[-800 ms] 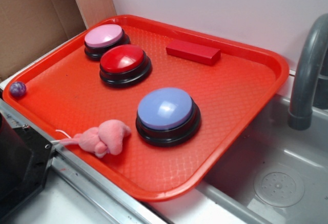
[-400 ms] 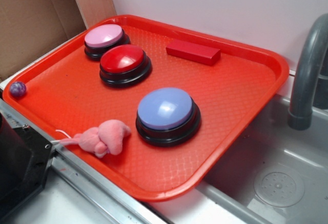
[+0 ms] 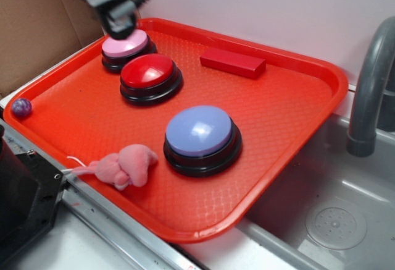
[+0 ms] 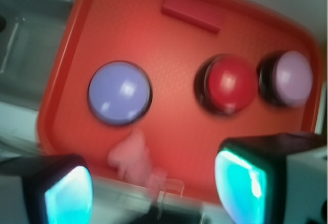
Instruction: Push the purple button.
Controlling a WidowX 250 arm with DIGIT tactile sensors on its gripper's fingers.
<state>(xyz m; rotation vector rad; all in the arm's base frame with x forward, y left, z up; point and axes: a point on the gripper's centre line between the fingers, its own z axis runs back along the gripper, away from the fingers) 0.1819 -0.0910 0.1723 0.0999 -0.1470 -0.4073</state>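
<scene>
The purple button [image 3: 199, 131], a large periwinkle dome on a black base, sits near the middle front of the red tray [image 3: 296, 109]. My gripper [image 3: 119, 26] hangs high above the tray's front edge, near the toy mouse, well away from the purple button. In the blurred wrist view the purple button [image 4: 119, 93] lies at the left. There my gripper [image 4: 154, 190] is open, its cyan pads [image 4: 241, 183] wide apart with nothing between them.
A red button [image 3: 148, 72] stands between the pink and purple ones. A red block [image 3: 232, 62] lies at the tray's back, a pink toy mouse [image 3: 123, 166] at its front edge, a tiny purple ball [image 3: 21, 107] at its left rim. A grey faucet [image 3: 370, 84] and sink [image 3: 333, 214] are on the right.
My gripper has come into the exterior view at the upper left, overlapping the pink-topped button there. Nothing on the tray has moved.
</scene>
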